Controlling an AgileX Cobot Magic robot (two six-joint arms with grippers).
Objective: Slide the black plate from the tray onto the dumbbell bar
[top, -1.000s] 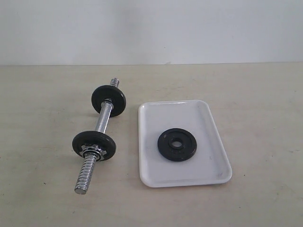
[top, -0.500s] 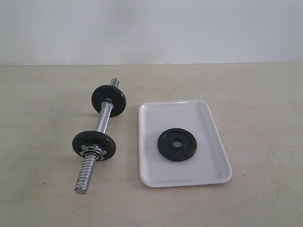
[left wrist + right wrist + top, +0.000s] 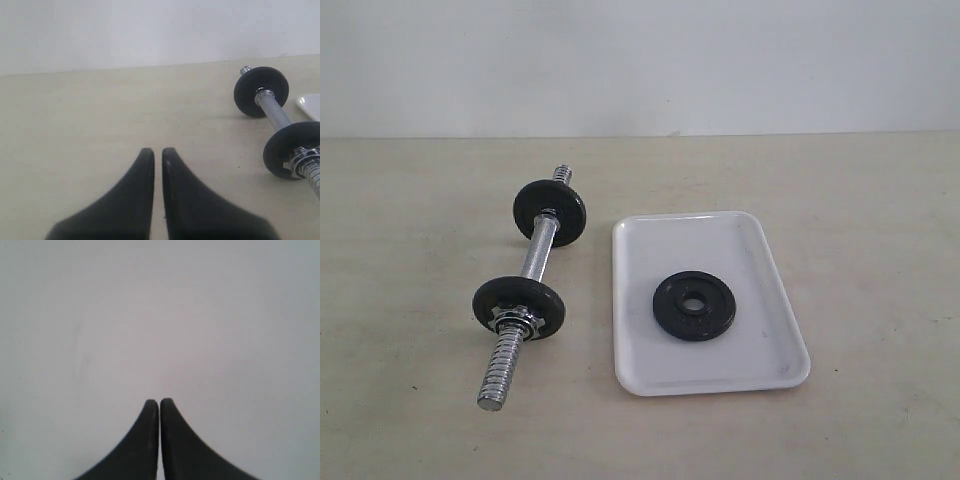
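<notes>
Black plate (image 3: 694, 306) lies flat inside the tray (image 3: 680, 232), roughly mid-tray and a little toward the near end, central hole facing up, clear of the rim on every side. Tray is white, rectangular with rounded corners, and sits on the bench (image 3: 860, 200) right of centre in the exterior view. Dumbbell bar (image 3: 539, 250) lies on the bench just beside the tray's left edge, apart from it, running diagonally from far right to near left. It carries two black discs standing on edge: the far disc (image 3: 550, 211) near the short far tip, and the near disc (image 3: 518, 303) with a chrome star nut (image 3: 513, 322) tight against its near face. Past the nut, the bare threaded end (image 3: 500, 365) points toward the near-left of the bench. Left tool (image 3: 157, 152) has its two dark fingers drawn together, only a hairline slit between the tips, nothing gripped; it hangs over bare bench, with the bar and both discs off to one side in the left wrist view and a corner of the tray at the frame edge. Right tool (image 3: 159, 402) is fully closed, fingertips touching, nothing between them; the right wrist view shows only a plain pale surface behind it. A pale wall (image 3: 640, 60) backs the bench.
</notes>
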